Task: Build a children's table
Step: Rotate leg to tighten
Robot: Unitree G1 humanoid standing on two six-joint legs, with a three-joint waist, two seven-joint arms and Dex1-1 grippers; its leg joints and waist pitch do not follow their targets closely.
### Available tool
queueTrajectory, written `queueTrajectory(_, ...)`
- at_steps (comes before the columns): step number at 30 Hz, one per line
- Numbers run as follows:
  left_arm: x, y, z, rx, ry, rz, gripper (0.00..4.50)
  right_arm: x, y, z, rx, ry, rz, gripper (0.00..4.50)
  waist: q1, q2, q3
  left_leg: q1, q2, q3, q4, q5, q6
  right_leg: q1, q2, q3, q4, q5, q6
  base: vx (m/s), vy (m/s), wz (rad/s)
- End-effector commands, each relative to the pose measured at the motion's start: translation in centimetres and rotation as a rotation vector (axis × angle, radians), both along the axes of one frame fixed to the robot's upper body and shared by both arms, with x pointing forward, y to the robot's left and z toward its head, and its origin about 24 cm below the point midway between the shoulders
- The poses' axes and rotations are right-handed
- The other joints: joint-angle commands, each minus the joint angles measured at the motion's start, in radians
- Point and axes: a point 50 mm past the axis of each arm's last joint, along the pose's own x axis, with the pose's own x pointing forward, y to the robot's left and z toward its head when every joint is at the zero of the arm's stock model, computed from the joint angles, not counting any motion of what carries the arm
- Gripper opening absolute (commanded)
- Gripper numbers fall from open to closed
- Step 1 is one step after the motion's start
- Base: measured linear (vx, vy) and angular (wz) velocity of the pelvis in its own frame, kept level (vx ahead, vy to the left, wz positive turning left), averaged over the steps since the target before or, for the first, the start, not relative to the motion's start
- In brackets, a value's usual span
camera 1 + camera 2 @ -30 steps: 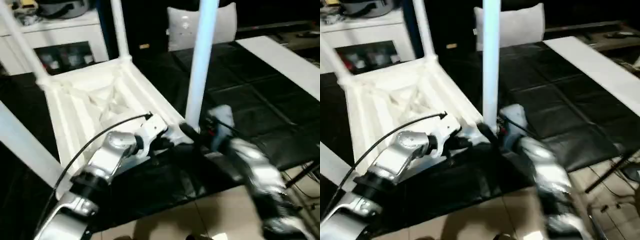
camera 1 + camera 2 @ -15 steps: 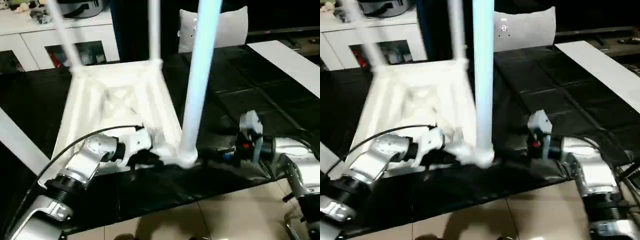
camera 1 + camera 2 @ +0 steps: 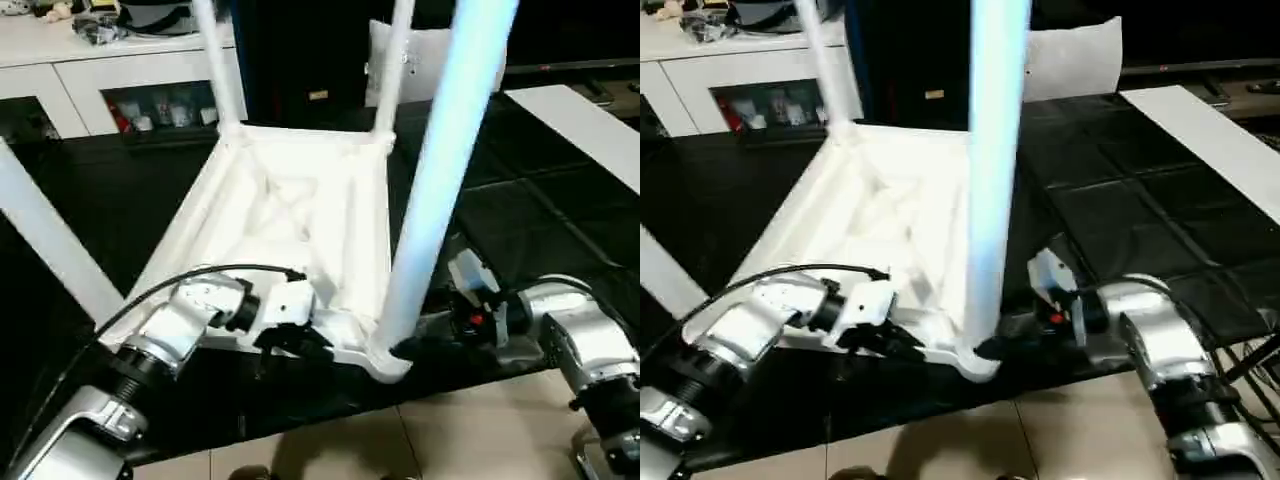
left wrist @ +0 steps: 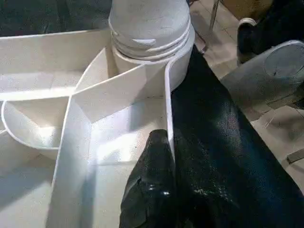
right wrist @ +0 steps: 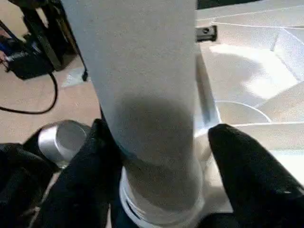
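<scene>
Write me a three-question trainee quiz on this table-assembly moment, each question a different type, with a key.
1. True or false: the tabletop lies with its ribbed underside facing up.
2. The right claw has its fingers on either side of which part? A) the near-corner leg B) the cabinet C) the cable
3. Fill in: the left claw grips the tabletop's ____.

Key: 1 true; 2 A; 3 rim wall, near the corner socket.

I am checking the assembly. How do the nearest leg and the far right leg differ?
The nearest leg has the right gripper around its base, fingers on both sides; the far right leg stands free. The nearest leg sits at the tabletop corner by the robot, the other at the far corner. Both are white and upright.
</scene>
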Motion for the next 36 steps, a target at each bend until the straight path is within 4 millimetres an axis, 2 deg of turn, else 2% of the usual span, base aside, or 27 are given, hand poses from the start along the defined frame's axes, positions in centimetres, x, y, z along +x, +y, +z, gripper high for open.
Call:
queueTrajectory(1, 0.0, -0.7, 0.5, -0.001, -0.018, -0.056, 0.0, 0.2, 0.4, 0.3, 0.014, 0.0, 0.034, 2.94, -0.004, -0.027, -0.073, -0.004, 0.037, -0.002, -0.067, -0.151, 0.097, 0.058, -0.061, 0.05, -0.071, -0.399, -0.133, 0.0, 0.0, 0.0)
queueTrajectory(2, 0.0, -0.6, 0.5, -0.001, -0.017, -0.055, 0.0, 0.1, 0.5, 0.3, 0.014, 0.003, 0.039, 2.71, -0.002, -0.025, -0.073, -0.003, 0.037, -0.002, -0.067, -0.148, 0.096, 0.057, -0.061, 0.05, -0.071, -0.404, -0.131, 0.0, 0.0, 0.0)
queueTrajectory(6, 0.0, -0.1, 0.4, -0.006, 0.004, -0.01, 0.0, -0.2, 0.5, 0.3, 0.057, 0.04, 0.031, 2.46, -0.002, -0.023, -0.074, -0.002, 0.038, -0.003, -0.068, -0.147, 0.095, 0.057, -0.06, 0.052, -0.069, -0.387, -0.136, 0.0, 0.0, 0.0)
queueTrajectory(7, 0.0, -0.1, 0.3, -0.012, 0.012, 0.001, 0.0, -0.3, 0.6, 0.4, 0.078, 0.048, 0.024, 2.34, -0.002, -0.017, -0.074, -0.001, 0.037, -0.003, -0.068, -0.146, 0.095, 0.058, -0.059, 0.052, -0.069, -0.384, -0.138, 0.0, 0.0, 0.0)
queueTrajectory(10, 0.0, 0.0, 0.4, -0.03, 0.029, 0.028, 0.0, -0.5, 0.7, 0.5, 0.114, 0.065, 0.014, 2.15, -0.002, -0.021, -0.075, -0.001, 0.037, -0.002, -0.068, -0.145, 0.09, 0.058, -0.06, 0.051, -0.07, -0.386, -0.136, 0.0, 0.0, 0.0)
queueTrajectory(12, 0.1, -0.1, 0.5, -0.066, 0.044, 0.092, 0.0, -1.2, 1.1, 0.2, 0.122, 0.081, -0.005, 2.08, -0.001, -0.012, -0.076, -0.002, 0.039, -0.004, -0.068, -0.143, 0.087, 0.058, -0.059, 0.052, -0.067, -0.366, -0.142, 0.0, 0.0, 0.0)
queueTrajectory(14, 0.3, -0.3, 0.5, -0.094, 0.055, 0.173, 0.0, -1.1, 1.9, -0.7, 0.087, 0.089, -0.113, 2.07, -0.002, -0.016, -0.073, -0.005, 0.039, -0.005, -0.07, -0.138, 0.081, 0.06, -0.059, 0.051, -0.067, -0.356, -0.144, 0.0, 0.0, 0.0)
queueTrajectory(15, 0.4, -0.6, 0.5, -0.103, 0.056, 0.22, 0.0, -0.7, 2.5, -1.3, 0.065, 0.091, -0.222, 2.06, -0.009, -0.016, -0.071, -0.006, 0.037, -0.005, -0.074, -0.151, 0.071, 0.059, -0.058, 0.05, -0.07, -0.391, -0.133, 0.0, 0.0, 0.0)
queueTrajectory(16, 0.4, -0.6, 0.5, -0.104, 0.056, 0.231, 0.0, -0.5, 2.7, -1.4, 0.059, 0.088, -0.252, 2.06, -0.011, -0.016, -0.069, -0.004, 0.033, -0.004, -0.072, -0.16, 0.064, 0.058, -0.057, 0.048, -0.075, -0.42, -0.121, 0.0, 0.0, 0.0)
queueTrajectory(17, 0.4, -0.8, 0.4, -0.103, 0.054, 0.265, 0.0, 0.1, 3.3, -1.8, 0.041, 0.079, -0.352, 2.05, -0.02, -0.016, -0.065, -0.004, 0.027, -0.005, -0.073, -0.182, 0.048, 0.058, -0.058, 0.044, -0.084, -0.49, -0.096, 0.0, 0.0, 0.0)
queueTrajectory(18, 0.5, -1.0, 0.3, -0.105, 0.055, 0.293, 0.0, 0.5, 3.7, -2.1, 0.034, 0.081, -0.428, 2.05, -0.032, -0.016, -0.063, -0.006, 0.021, -0.007, -0.073, -0.199, 0.032, 0.06, -0.058, 0.038, -0.094, -0.548, -0.063, 0.0, 0.0, 0.0)
queueTrajectory(19, 0.5, -1.2, 0.3, -0.108, 0.058, 0.319, 0.0, 0.9, 4.2, -2.3, 0.028, 0.087, -0.49, 2.04, -0.041, -0.017, -0.06, -0.009, 0.02, -0.009, -0.075, -0.203, 0.024, 0.061, -0.058, 0.036, -0.096, -0.568, -0.049, 0.0, 0.0, 0.0)
queueTrajectory(20, 0.5, -1.2, 0.3, -0.108, 0.058, 0.319, 0.0, 0.9, 4.2, -2.3, 0.028, 0.087, -0.49, 2.04, -0.056, -0.016, -0.06, -0.006, 0.016, -0.011, -0.072, -0.23, 0.017, 0.058, -0.057, 0.029, -0.105, -0.607, -0.027, 0.0, 0.0, 0.0)
queueTrajectory(22, 1.2, -2.5, 0.3, -0.134, 0.063, 0.445, 0.0, 2.3, 5.8, -2.9, 0.002, 0.055, -0.712, 2.03, -0.076, -0.014, -0.059, 0.0, 0.011, -0.011, -0.067, -0.258, 0.02, 0.05, -0.053, 0.023, -0.117, -0.641, -0.008, 0.0, 0.0, 0.0)
queueTrajectory(23, 1.4, -3.0, 0.4, -0.142, 0.062, 0.483, 0.0, 2.8, 6.1, -3.1, -0.009, 0.059, -0.789, 2.03, -0.097, -0.014, -0.057, -0.001, 0.007, -0.014, -0.061, -0.289, 0.014, 0.047, -0.052, 0.009, -0.126, -0.679, 0.006, 0.0, 0.0, 0.0)
queueTrajectory(24, 1.4, -3.0, 0.4, -0.142, 0.062, 0.483, 0.0, 2.8, 6.1, -3.1, -0.009, 0.059, -0.789, 2.03, -0.097, -0.014, -0.057, -0.001, 0.007, -0.014, -0.061, -0.289, 0.014, 0.047, -0.052, 0.009, -0.126, -0.679, 0.006, 0.0, 0.0, 0.0)
queueTrajectory(25, 1.7, -3.5, 0.5, -0.149, 0.059, 0.513, 0.0, 3.2, 6.5, -3.2, -0.012, 0.074, -0.86, 2.03, -0.106, -0.011, -0.056, 0.007, 0.005, -0.015, -0.057, -0.314, 0.017, 0.041, -0.051, 0.001, -0.136, -0.7, 0.021, 0.0, 0.0, 0.0)
queueTrajectory(26, 1.9, -3.9, 0.7, -0.158, 0.055, 0.54, 0.0, 3.6, 6.9, -3.2, 0.007, 0.092, -0.903, 2.03, -0.115, -0.003, -0.058, 0.014, 0.004, -0.018, -0.056, -0.331, 0.024, 0.041, -0.052, -0.003, -0.141, -0.685, 0.019, 0.0, 0.0, 0.0)
queueTrajectory(27, 2.3, -4.2, 0.8, -0.165, 0.046, 0.58, 0.0, 3.9, 7.3, -3.1, 0.019, 0.096, -0.942, 2.03, -0.121, 0.008, -0.06, 0.01, 0.014, -0.025, -0.065, -0.342, 0.033, 0.05, -0.052, -0.003, -0.135, -0.629, 0.001, 0.0, 0.0, 0.0)
queueTrajectory(28, 2.8, -4.6, 1.0, -0.17, 0.026, 0.625, 0.0, 4.3, 7.7, -3.0, 0.04, 0.093, -0.98, 2.57, -0.125, 0.014, -0.06, 0.008, 0.019, -0.027, -0.069, -0.355, 0.036, 0.052, -0.051, -0.005, -0.135, -0.603, -0.008, 0.0, 0.0, 0.0)
queueTrajectory(29, 3.3, -4.9, 1.1, -0.169, 0.001, 0.668, 0.0, 4.6, 7.9, -2.8, 0.042, 0.068, -0.999, 2.7, -0.133, 0.012, -0.059, 0.014, 0.025, -0.033, -0.07, -0.399, 0.033, 0.054, -0.051, -0.016, -0.138, -0.574, -0.014, 0.0, 0.0, 0.0)
queueTrajectory(30, 3.5, -5.0, 1.1, -0.168, -0.007, 0.683, 0.0, 4.6, 8.0, -2.8, 0.04, 0.058, -1.008, 2.7, -0.134, 0.014, -0.058, 0.019, 0.027, -0.034, -0.073, -0.417, 0.034, 0.056, -0.051, -0.018, -0.14, -0.561, -0.018, 0.0, 0.0, 0.0)
queueTrajectory(31, 3.6, -5.1, 1.2, -0.164, -0.022, 0.686, 0.0, 4.6, 8.0, -2.8, 0.037, 0.048, -1.007, 2.77, -0.139, 0.012, -0.058, 0.016, 0.028, -0.036, -0.076, -0.432, 0.038, 0.061, -0.055, -0.016, -0.137, -0.538, -0.026, 0.0, 0.0, 0.0)
queueTrajectory(32, 3.6, -5.1, 1.2, -0.158, -0.033, 0.685, 0.0, 4.6, 8.0, -2.7, 0.047, 0.041, -1.007, 2.91, -0.138, 0.011, -0.059, 0.014, 0.02, -0.032, -0.074, -0.41, 0.042, 0.059, -0.062, -0.007, -0.135, -0.543, -0.037, 0.0, 0.0, 0.0)
queueTrajectory(33, 3.5, -5.1, 1.2, -0.152, -0.043, 0.674, 0.0, 4.5, 7.8, -2.5, 0.067, 0.032, -1.002, 2.91, -0.136, 0.012, -0.06, 0.011, 0.019, -0.032, -0.074, -0.393, 0.045, 0.061, -0.064, -0.002, -0.132, -0.537, -0.042, 0.0, 0.0, 0.0)
queueTrajectory(34, 3.5, -5.0, 1.2, -0.145, -0.046, 0.665, 0.0, 4.4, 7.6, -2.3, 0.081, 0.02, -1.0, 3.06, -0.134, 0.013, -0.062, 0.008, 0.019, -0.031, -0.075, -0.374, 0.048, 0.062, -0.066, 0.002, -0.13, -0.523, -0.048, 0.0, 0.0, 0.0)
queueTrajectory(36, 3.3, -4.7, 1.0, -0.13, -0.045, 0.651, 0.0, 4.2, 7.0, -2.1, 0.099, -0.009, -0.984, 3.18, -0.124, 0.013, -0.067, -0.002, 0.027, -0.031, -0.079, -0.315, 0.06, 0.068, -0.066, 0.015, -0.112, -0.436, -0.084, 0.0, 0.0, 0.0)
